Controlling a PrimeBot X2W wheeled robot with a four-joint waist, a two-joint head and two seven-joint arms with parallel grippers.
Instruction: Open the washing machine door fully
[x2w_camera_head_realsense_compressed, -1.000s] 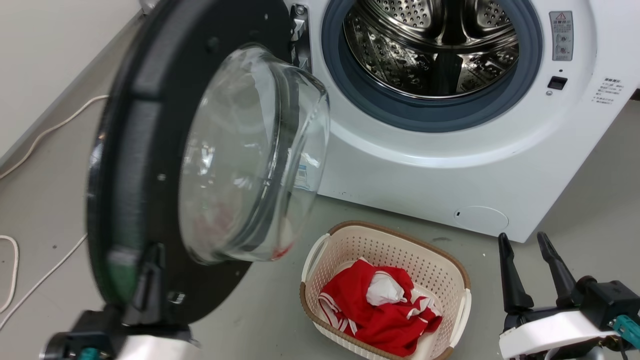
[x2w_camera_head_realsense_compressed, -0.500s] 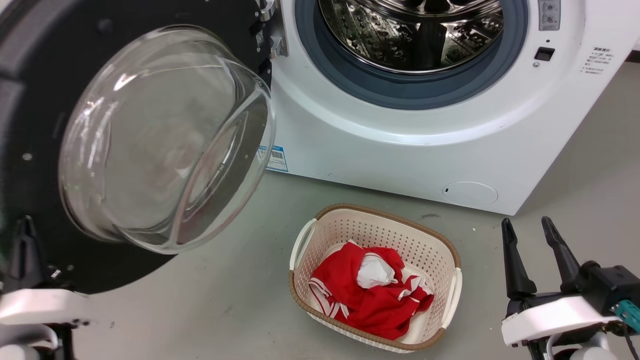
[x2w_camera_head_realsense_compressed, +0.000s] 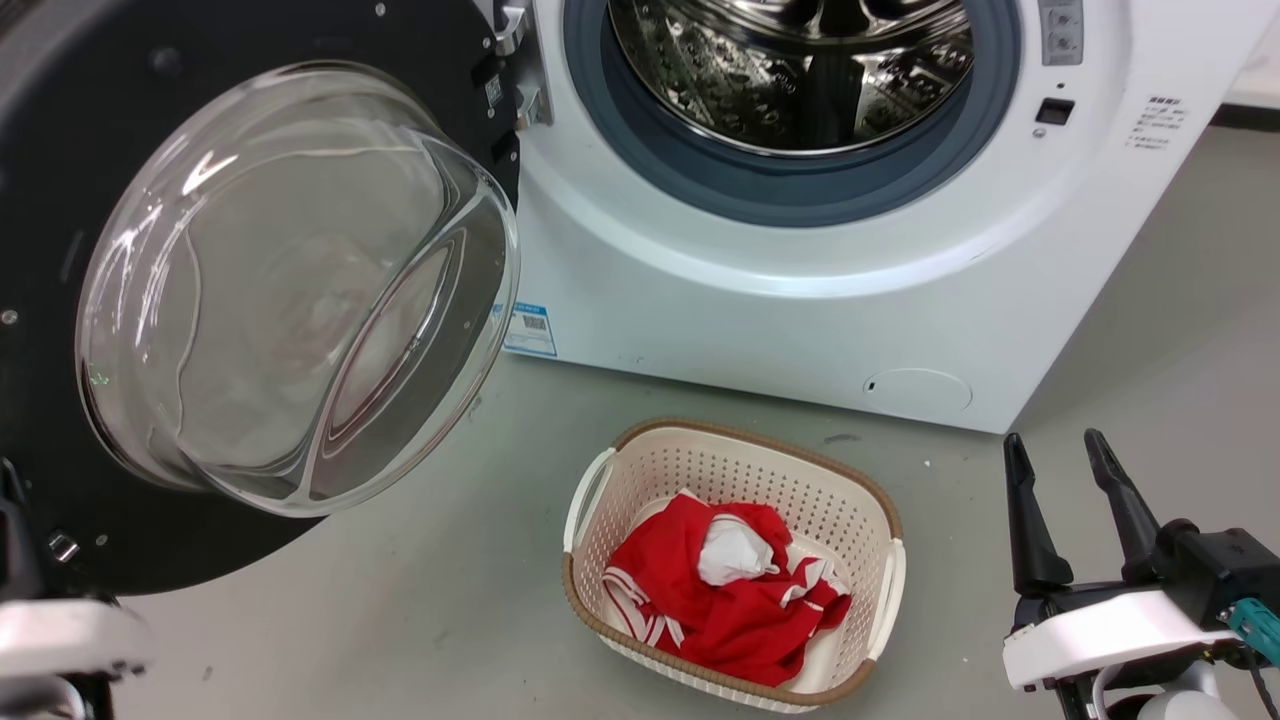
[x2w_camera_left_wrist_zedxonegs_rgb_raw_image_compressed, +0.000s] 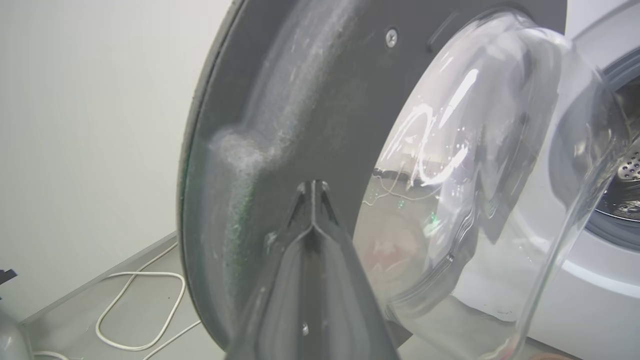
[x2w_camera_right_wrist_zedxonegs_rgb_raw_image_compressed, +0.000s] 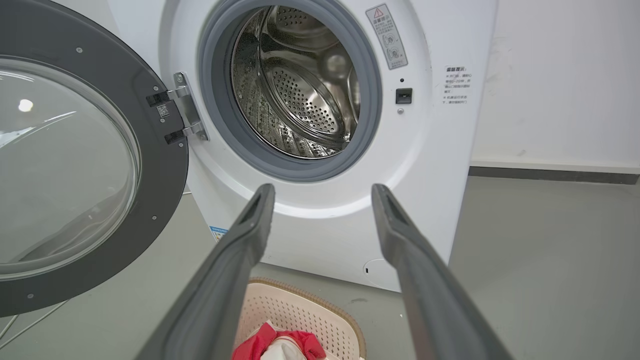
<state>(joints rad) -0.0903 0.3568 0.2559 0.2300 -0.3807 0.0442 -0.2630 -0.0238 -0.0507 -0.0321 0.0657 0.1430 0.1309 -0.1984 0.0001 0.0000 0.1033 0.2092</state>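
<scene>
Large round black-rimmed, glass-bowled washing machine door (x2w_camera_head_realsense_compressed: 250, 40) hangs upright off the hinge at the left of the white front-loading washing machine (x2w_camera_head_realsense_compressed: 750, 320). Pale wall sits beyond its rim w/ a gap. Bare floor btwn door edge & cream perforated basket (x2w_camera_head_realsense_compressed: 600, 480). Vs 1 s ago it's swung much wider, bowl now bulging toward robot. At the door's inner face, left gripper (x2w_camera_left_wrist_zedxonegs_rgb_raw_image_compressed: 312, 192) has fingers pressed together, nothing btwn. The right gripper (x2w_camera_head_realsense_compressed: 1051, 440) is spread wide, empty.

Red warning triangle (x2w_camera_right_wrist_zedxonegs_rgb_raw_image_compressed: 378, 12) on the grey label (x2w_camera_right_wrist_zedxonegs_rgb_raw_image_compressed: 386, 36) of the washing machine (x2w_camera_right_wrist_zedxonegs_rgb_raw_image_compressed: 320, 235); remaining print unreadable.

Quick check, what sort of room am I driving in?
Probably a laundry corner, perhaps a test room: a white washing machine with its door open, a basket of red clothing on bare grey floor.
</scene>
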